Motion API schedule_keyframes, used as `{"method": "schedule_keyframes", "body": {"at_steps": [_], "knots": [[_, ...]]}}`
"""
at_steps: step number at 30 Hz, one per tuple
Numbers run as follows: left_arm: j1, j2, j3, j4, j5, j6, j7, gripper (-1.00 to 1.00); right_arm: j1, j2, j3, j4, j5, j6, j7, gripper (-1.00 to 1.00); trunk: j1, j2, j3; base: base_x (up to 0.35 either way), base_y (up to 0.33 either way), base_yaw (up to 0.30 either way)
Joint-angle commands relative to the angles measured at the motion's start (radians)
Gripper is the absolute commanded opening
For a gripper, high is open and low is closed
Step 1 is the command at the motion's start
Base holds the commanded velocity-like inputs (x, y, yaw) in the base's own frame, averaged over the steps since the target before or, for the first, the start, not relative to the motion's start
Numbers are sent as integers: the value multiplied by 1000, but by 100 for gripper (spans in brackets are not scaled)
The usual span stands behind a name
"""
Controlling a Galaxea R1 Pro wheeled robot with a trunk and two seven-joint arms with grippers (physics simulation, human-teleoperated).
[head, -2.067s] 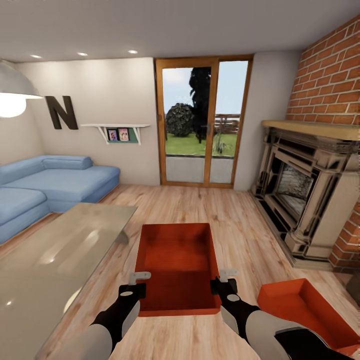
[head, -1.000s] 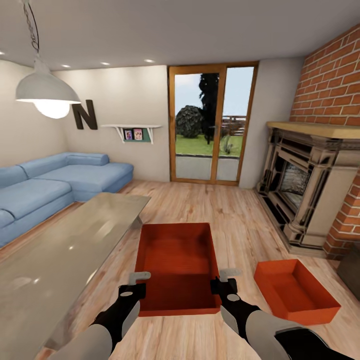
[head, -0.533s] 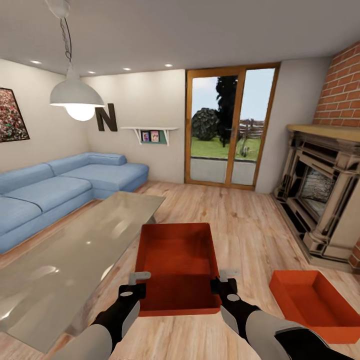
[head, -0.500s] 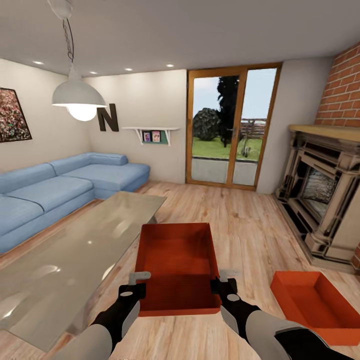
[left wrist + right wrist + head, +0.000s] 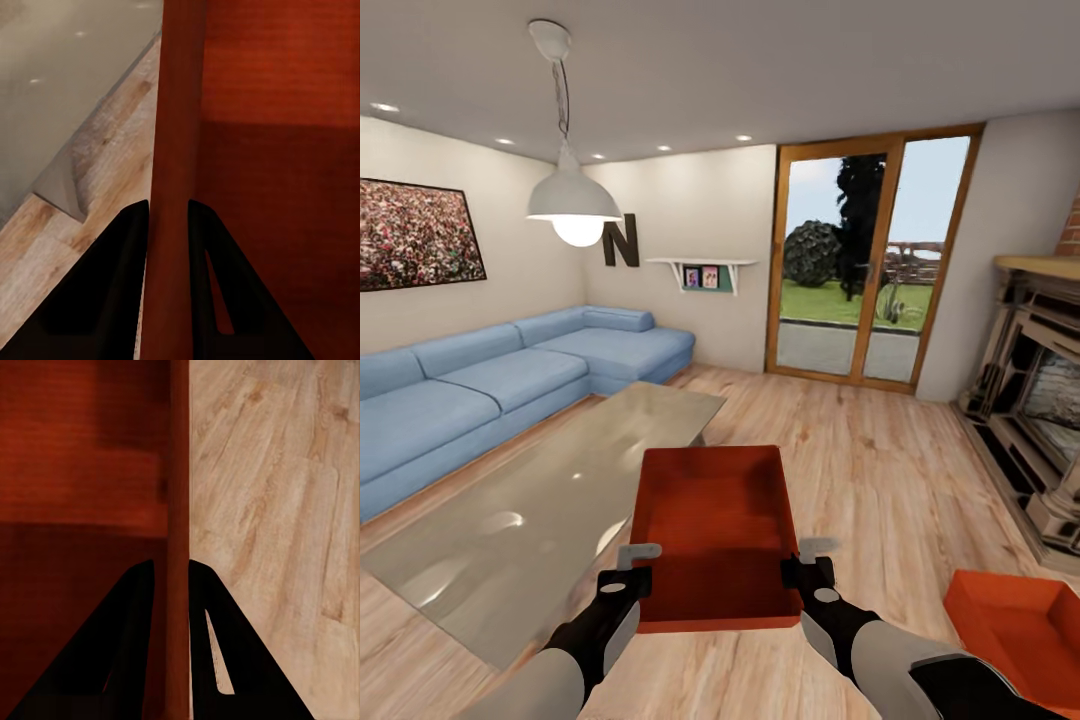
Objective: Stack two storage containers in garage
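Note:
I hold one red-orange storage container [image 5: 712, 530] level in front of me, above the wood plank floor of the living room. My left gripper [image 5: 637, 562] is shut on its left wall [image 5: 174, 180] and my right gripper [image 5: 808, 558] is shut on its right wall [image 5: 178, 510]; each wrist view has a thin red wall pinched between two dark fingers. The other storage container [image 5: 1025, 630] lies on the planks at the lower right, cut off by the picture's edge.
A glass coffee table [image 5: 540, 500] stands close on my left, with a blue sofa [image 5: 490, 385] behind it. A glass door [image 5: 865, 275] is ahead, a fireplace [image 5: 1040, 410] at the right, a pendant lamp [image 5: 573, 200] hangs overhead, and a black letter N [image 5: 622, 240] is on the wall.
The whole view has swung left: the fireplace and the floor container slid toward the right edge, while the sofa and lamp moved toward the middle and a wall picture came in. The held container and both grippers keep their place.

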Motion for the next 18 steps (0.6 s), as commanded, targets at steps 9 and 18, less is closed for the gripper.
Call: {"method": "schedule_keyframes", "body": {"at_steps": [9, 18], "knots": [[-1, 1, 28, -9, -28, 4, 10, -100, 0, 6, -29, 3, 4, 1, -3, -100, 0, -1, 7, 0, 0, 251], [-1, 1, 27, -11, -29, 2, 10, -100, 0, 6, -29, 3, 4, 1, -3, -100, 0, -1, 16, 0, 0, 251]]}}
